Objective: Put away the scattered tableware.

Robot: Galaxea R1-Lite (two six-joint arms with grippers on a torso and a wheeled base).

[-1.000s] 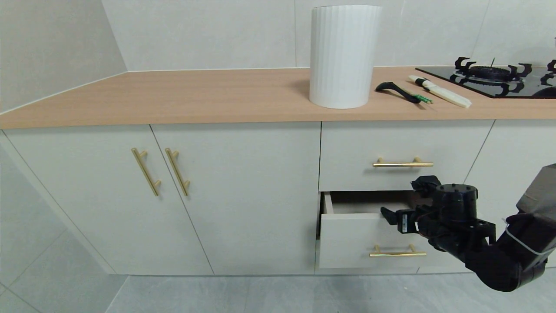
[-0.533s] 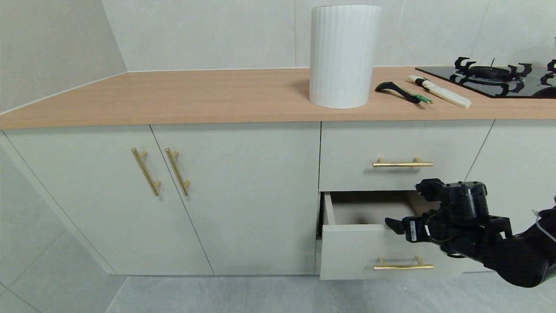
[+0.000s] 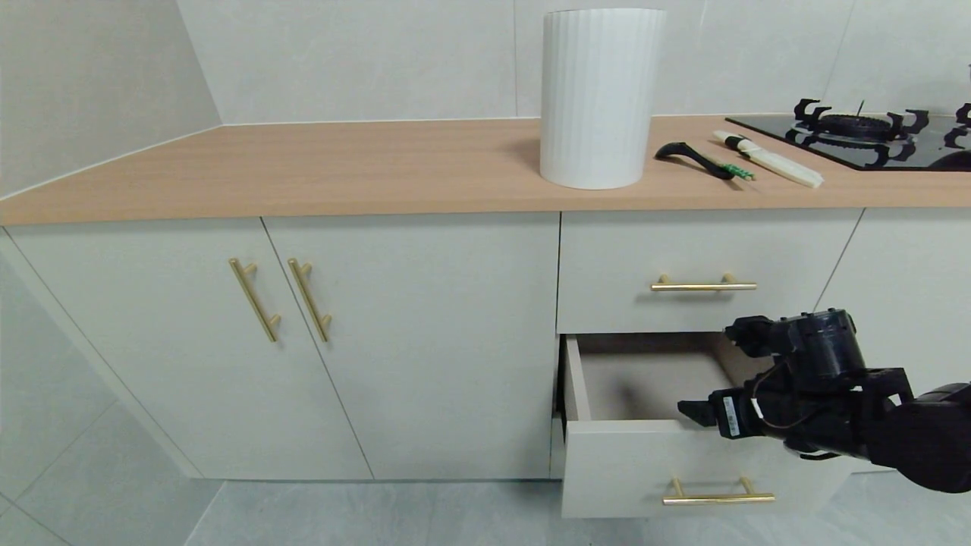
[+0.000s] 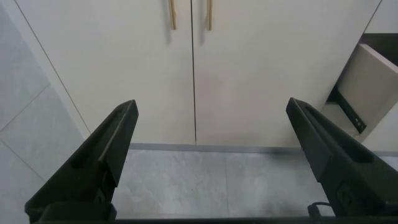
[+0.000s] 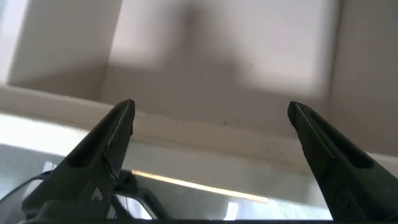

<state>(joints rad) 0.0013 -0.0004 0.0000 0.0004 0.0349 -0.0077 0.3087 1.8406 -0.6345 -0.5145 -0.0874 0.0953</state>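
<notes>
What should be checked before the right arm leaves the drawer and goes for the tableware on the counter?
1. Lower drawer pulled open: ok.
2. Right gripper open, holding nothing: ok.
3. Right gripper free of the drawer's front edge: cannot tell; one finger overlaps it in the head view.
4. Left gripper open, low before the cabinet doors: ok.
5. Black spoon and white utensil put away: not ok; both lie on the countertop beside the white container.

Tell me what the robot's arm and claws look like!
The right arm is black and chunky, with a round drum-shaped wrist, thin cables and a small white label. Both the right gripper and left gripper have two black, pointed, wedge-shaped fingers.
</notes>
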